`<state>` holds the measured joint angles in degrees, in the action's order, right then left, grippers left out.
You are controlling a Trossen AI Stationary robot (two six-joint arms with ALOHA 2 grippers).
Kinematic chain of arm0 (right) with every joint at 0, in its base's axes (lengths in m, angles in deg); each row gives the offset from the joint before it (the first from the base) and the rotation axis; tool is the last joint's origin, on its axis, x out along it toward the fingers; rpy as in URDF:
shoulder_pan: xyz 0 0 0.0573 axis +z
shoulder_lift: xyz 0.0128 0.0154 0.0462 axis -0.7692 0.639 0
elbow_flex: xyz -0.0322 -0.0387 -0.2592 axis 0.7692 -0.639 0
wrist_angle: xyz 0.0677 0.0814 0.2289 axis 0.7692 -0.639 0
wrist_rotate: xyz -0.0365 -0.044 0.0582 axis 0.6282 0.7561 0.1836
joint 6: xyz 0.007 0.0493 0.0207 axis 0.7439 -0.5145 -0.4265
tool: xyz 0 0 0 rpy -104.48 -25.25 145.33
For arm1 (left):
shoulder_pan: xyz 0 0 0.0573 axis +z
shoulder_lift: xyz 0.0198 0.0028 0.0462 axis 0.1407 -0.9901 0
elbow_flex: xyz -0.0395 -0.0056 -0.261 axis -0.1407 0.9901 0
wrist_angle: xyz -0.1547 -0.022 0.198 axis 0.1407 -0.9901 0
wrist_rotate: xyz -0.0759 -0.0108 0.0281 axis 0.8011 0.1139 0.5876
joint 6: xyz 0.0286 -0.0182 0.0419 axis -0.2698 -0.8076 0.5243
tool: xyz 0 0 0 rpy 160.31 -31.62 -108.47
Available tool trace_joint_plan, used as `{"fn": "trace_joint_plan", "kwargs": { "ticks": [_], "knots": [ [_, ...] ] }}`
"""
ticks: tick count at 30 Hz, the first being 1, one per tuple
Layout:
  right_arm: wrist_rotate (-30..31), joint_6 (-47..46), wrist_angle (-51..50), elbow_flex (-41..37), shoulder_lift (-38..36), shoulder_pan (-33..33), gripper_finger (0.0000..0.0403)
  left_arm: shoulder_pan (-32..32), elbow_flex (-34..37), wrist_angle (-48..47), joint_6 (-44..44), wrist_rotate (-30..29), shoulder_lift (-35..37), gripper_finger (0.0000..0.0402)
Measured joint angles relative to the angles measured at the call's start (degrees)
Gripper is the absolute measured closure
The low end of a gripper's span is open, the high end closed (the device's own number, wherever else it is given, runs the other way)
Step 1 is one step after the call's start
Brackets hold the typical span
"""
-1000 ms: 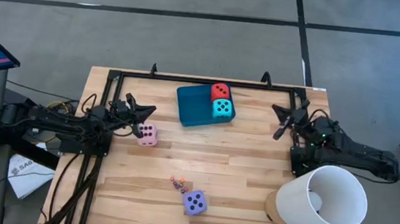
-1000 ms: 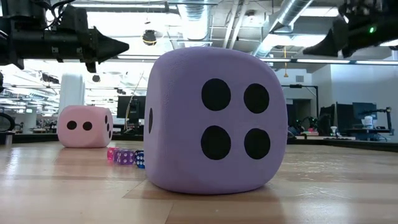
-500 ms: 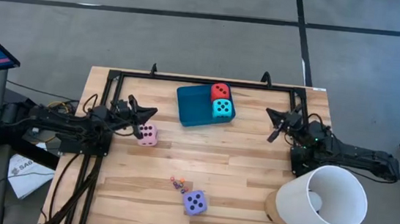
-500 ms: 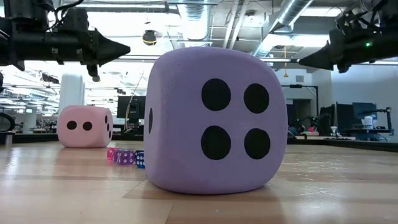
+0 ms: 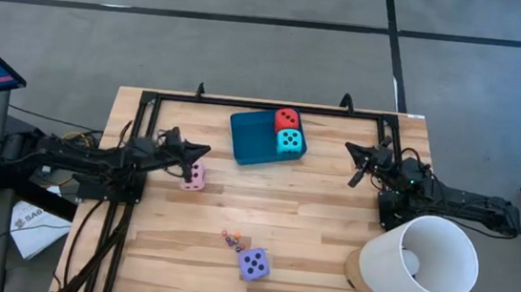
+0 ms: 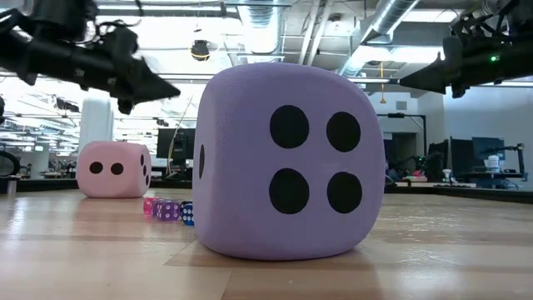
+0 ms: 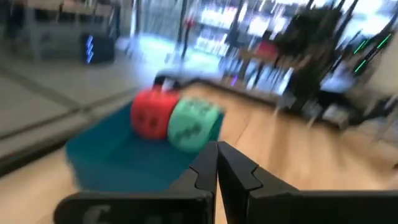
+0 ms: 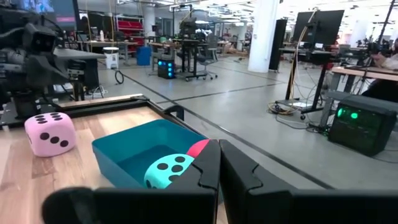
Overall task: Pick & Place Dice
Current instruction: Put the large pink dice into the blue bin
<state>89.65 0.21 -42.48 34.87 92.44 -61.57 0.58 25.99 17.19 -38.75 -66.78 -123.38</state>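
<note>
The pink die [image 5: 192, 176] rests on the wood at the left, and the purple die [image 5: 252, 263] near the front edge fills the low view [image 6: 287, 162]. The red die [image 5: 286, 119] and the turquoise die [image 5: 289, 141] sit in the teal tray [image 5: 249, 140] at the far middle. My left gripper [image 5: 205, 150] is shut and hangs above the pink die [image 6: 112, 169], clear of it and slanting down. My right gripper [image 5: 350, 150] is shut too. It hovers at the right, pointing toward the tray [image 8: 134, 152].
A few tiny dice [image 5: 230, 238] lie just behind the purple die. A big white cone-shaped shade [image 5: 419, 257] stands at the front right corner. A black frame rail [image 5: 269, 106] runs along the table's far edge. Bare wood lies between the pink die and the tray.
My left gripper has tipped its fingertips downward and reached a little toward the table's right, over the pink die. My right gripper sank a little and swung toward the tray, then held still. Both stayed shut, and no die has moved.
</note>
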Motion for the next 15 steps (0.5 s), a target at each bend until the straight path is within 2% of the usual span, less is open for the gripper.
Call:
{"fn": "trace_joint_plan", "kwargs": {
  "ticks": [2,5,9,15],
  "knots": [
    [0.0,0.0,0.0,0.0,0.0,0.0,0.0403,0.0,-3.1,-7.2,0.1,-1.2,-1.1,0.0402],
    [0.0,0.0,0.0,0.0,0.0,0.0,0.0403,0.0,-7.9,-13.1,1.8,-1.3,-2.7,0.0401],
    [0.0,0.0,0.0,0.0,0.0,0.0,0.0403,0.0,-14.4,-25.9,2.9,1.6,-3.9,0.0401],
    [0.0,0.2,0.0,0.0,0.0,0.0,0.0403,0.0,-22.0,-44.7,2.6,2.2,-4.9,0.0401]
  ]
}}
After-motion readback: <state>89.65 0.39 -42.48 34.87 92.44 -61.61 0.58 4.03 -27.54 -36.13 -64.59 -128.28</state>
